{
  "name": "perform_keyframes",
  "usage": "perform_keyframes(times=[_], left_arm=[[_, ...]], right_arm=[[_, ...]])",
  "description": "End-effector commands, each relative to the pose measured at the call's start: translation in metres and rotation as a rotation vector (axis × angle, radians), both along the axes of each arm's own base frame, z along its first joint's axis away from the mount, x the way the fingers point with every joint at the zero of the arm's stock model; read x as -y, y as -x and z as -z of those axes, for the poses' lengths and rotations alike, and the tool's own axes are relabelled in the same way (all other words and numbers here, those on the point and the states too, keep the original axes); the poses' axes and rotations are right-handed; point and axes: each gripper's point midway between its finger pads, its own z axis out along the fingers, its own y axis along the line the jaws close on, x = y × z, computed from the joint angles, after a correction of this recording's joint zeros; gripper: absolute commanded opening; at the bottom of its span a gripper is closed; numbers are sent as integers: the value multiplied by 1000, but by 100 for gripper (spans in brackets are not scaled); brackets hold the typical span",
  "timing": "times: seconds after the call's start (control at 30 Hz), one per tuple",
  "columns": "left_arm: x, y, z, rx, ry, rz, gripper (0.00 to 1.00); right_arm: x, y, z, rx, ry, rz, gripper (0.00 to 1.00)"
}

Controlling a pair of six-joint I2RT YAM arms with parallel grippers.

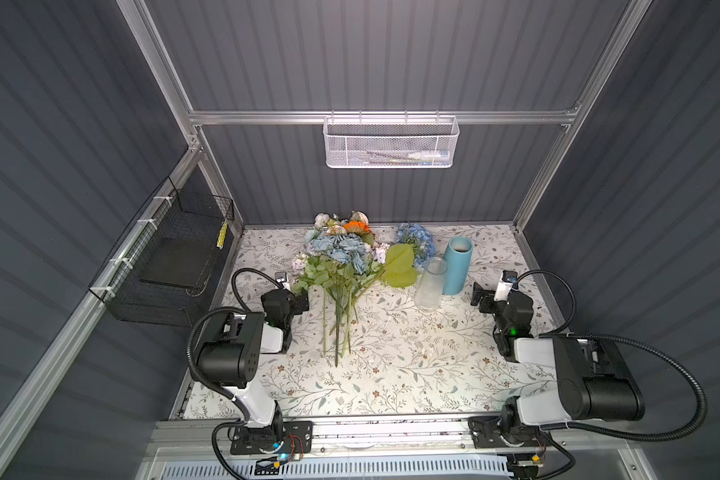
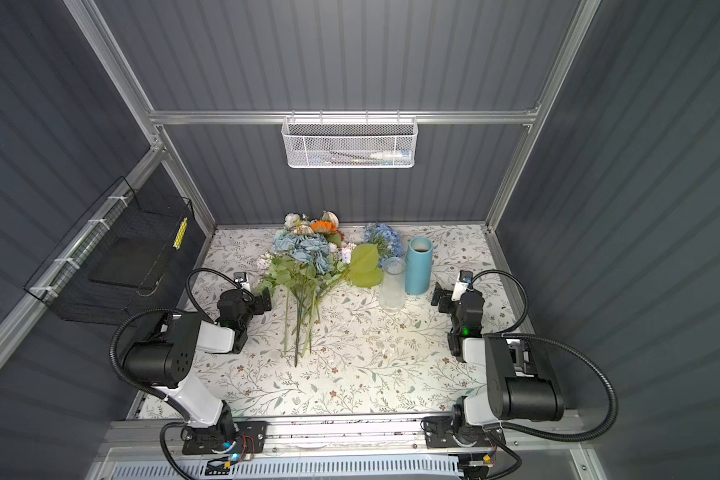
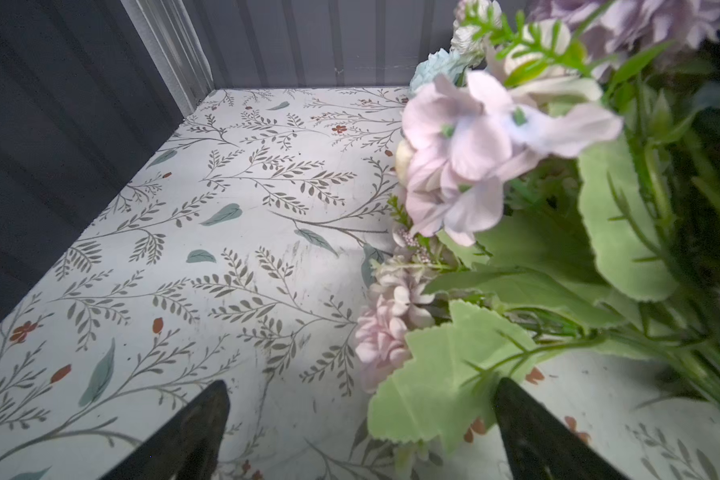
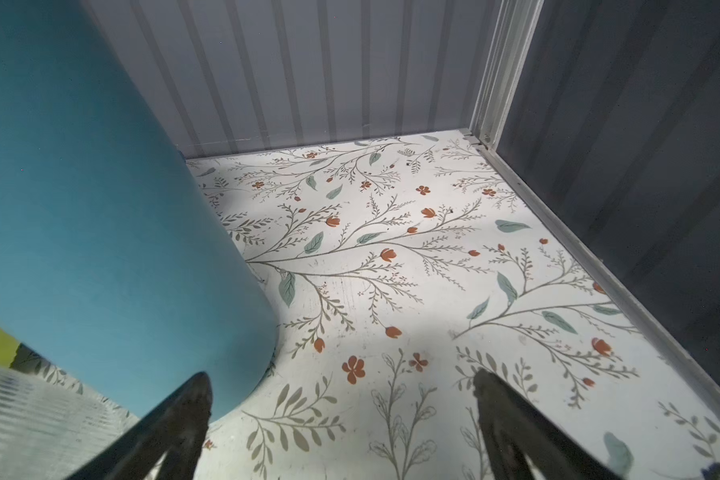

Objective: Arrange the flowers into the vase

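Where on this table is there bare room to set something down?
The front middle of the table, nearer than the stem ends of the flowers, is bare. So is the far right corner, beyond the blue vase. The back middle is crowded: flowers, glass vase and blue vase close together.

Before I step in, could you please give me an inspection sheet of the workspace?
Surface: table with a leaf-print cover.
Job's things: flowers lying in a bunch, stems toward the arms; one blue spray lying apart; blue vase and clear glass vase upright, side by side, no flowers in either.
Clutter: nothing seen.
Grippers: left gripper open beside the bunch's leaves; right gripper open beside the blue vase; neither holds anything.
Cables: black hoses loop from both arms, off the flowers.
Surroundings: white mesh basket on the back rail; black wire basket on the left wall.
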Motion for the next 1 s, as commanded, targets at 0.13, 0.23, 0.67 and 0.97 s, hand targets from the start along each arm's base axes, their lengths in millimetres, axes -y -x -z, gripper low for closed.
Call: perform_keyframes(times=[0.13,0.23,0.67,0.97], left_arm=[[-4,-4,-2,6,-12,-15,99],[-4,-4,-2,6,-12,-15,99],[-4,-4,-1,3,-12,-15,99],[-4,-4,-2,3,-13,-15,99]], right_arm=[[1,-4,-8,29,-3,0,99],[1,-4,-8,29,-3,0,99],[0,-5,-7,23,-7,-3,99],[1,-6,-7,21,-9,-1,99]])
